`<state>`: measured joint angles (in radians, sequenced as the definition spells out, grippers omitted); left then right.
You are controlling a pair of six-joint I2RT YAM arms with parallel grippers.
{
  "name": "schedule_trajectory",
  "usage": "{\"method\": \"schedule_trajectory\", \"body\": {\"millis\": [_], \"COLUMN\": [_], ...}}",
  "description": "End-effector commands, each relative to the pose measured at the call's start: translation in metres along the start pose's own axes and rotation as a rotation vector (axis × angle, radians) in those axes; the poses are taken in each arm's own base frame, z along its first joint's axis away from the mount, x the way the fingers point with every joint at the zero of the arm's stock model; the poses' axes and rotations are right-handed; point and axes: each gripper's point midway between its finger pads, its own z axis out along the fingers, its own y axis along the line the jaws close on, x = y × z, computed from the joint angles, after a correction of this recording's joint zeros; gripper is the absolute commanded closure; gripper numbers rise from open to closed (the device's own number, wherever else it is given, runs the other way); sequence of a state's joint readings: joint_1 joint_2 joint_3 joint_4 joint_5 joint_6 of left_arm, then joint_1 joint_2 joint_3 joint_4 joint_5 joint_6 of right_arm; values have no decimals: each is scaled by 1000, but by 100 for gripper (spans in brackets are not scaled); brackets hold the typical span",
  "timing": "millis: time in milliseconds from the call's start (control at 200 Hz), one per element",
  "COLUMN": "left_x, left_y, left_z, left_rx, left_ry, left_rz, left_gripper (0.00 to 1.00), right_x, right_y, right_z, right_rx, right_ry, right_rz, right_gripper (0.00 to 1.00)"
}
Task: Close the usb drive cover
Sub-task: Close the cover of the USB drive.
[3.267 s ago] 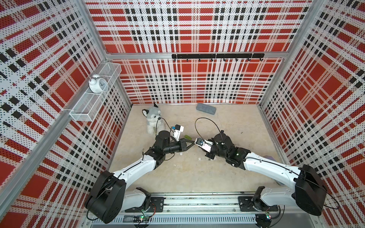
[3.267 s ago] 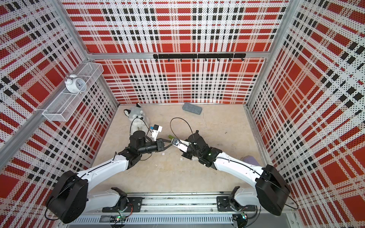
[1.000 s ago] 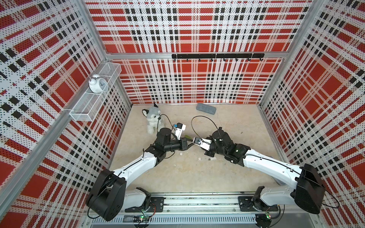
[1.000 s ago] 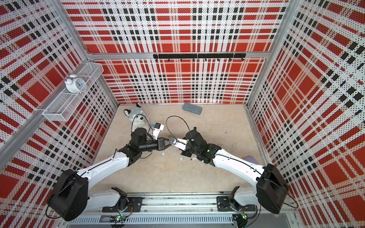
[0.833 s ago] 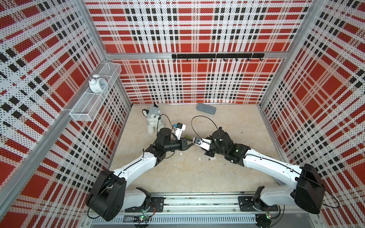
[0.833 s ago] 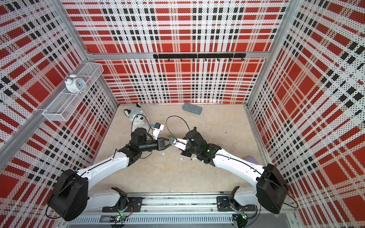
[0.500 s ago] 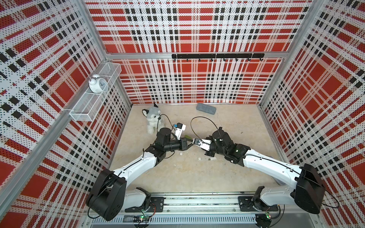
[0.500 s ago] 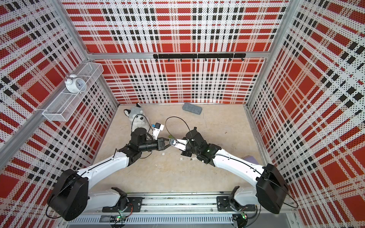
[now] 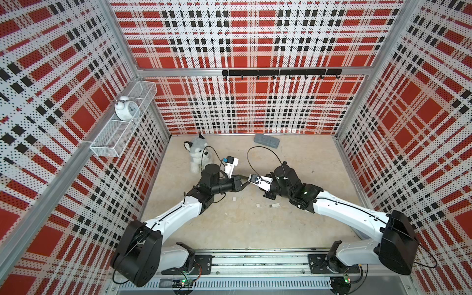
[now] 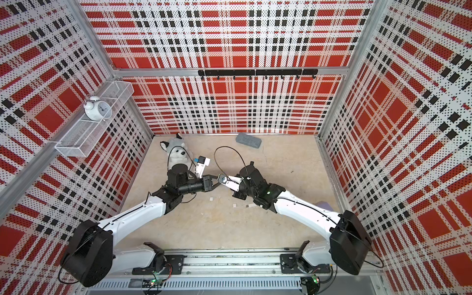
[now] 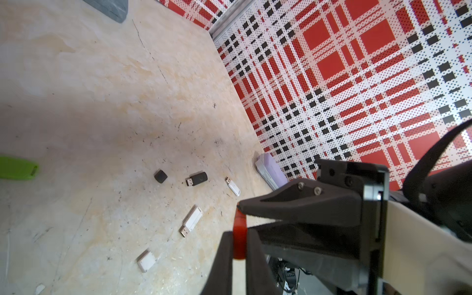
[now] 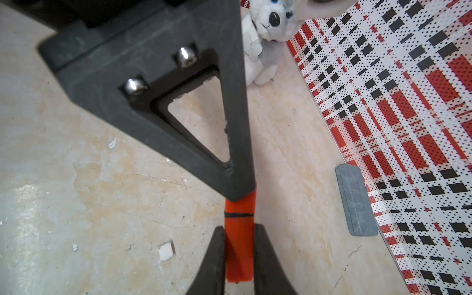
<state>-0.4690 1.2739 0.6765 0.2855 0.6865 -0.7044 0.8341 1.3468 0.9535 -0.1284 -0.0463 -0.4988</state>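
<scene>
Currently the orange usb drive (image 12: 239, 219) is off the table (image 9: 229, 229), held in the air between the two grippers near table centre.

- The right gripper (image 12: 239, 238) comes in from 4 o'clock. Its jaws are pinching one end of the drive, one finger on each flat side.
- The left gripper (image 11: 238, 237) comes in from 7 o'clock, with its jaws pressed together on the opposite end of the same drive. The two sets of tips are nearly nose to nose.
- In the right wrist view a thin dark seam crosses the drive between the two grips. That view doesn't show which side of the seam is the cover.
- In both top views the drive is too small to make out and mostly hidden by the gripper hardware.

Loose parts lie on the table roughly 5–6 o'clock from the grip point, all well clear of the grippers:
- black drive (image 11: 196, 178), plug exposed
- long white drive (image 11: 192, 221), plug exposed
- short white drive (image 11: 232, 186)
- black square piece (image 11: 160, 176)
- white square piece (image 11: 146, 260)
- green flat piece (image 11: 18, 168), cut off by the edge of the left wrist view

Around the workspace:
- plush husky (image 9: 198, 153) at 10 o'clock, upright
- grey block (image 9: 266, 141) at 12 o'clock, against the back wall
- lavender pad (image 10: 323, 204) at 4 o'clock, by the side wall
- alarm clock (image 9: 126, 109) in the wire shelf (image 9: 107, 145), on the 9 o'clock wall
</scene>
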Motion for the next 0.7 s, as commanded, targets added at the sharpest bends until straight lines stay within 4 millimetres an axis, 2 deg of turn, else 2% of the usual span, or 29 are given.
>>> {"method": "schedule_trajectory", "body": {"millis": [0, 85, 200, 301, 386, 531, 621, 696], "left_x": [8, 21, 33, 33, 35, 34, 29, 28], "left_y": [-12, -12, -6, -3, -5, -5, -5, -12], "left_z": [4, 8, 11, 13, 15, 16, 16, 18], "left_rx": [59, 91, 71, 59, 63, 63, 56, 91], "left_ry": [26, 96, 147, 148, 153, 153, 132, 129], "left_rz": [6, -4, 6, 6, 9, 2, 1, -1], "left_gripper": [93, 94, 93, 93, 93, 93, 94, 93], "right_x": [-81, -81, -85, -91, -93, -95, -95, -94], "right_y": [0, 3, -6, -14, -10, -15, -7, 0], "right_z": [-19, -24, -28, -28, -28, -31, -29, -26], "right_rx": [-33, -38, -3, 23, 0, 43, -2, -35], "right_ry": [-321, -334, -322, -324, -336, -361, -365, -370], "right_rz": [-24, -79, -86, -50, -63, -81, -98, -103], "right_gripper": [98, 98, 98, 98, 98, 99, 99, 99]}}
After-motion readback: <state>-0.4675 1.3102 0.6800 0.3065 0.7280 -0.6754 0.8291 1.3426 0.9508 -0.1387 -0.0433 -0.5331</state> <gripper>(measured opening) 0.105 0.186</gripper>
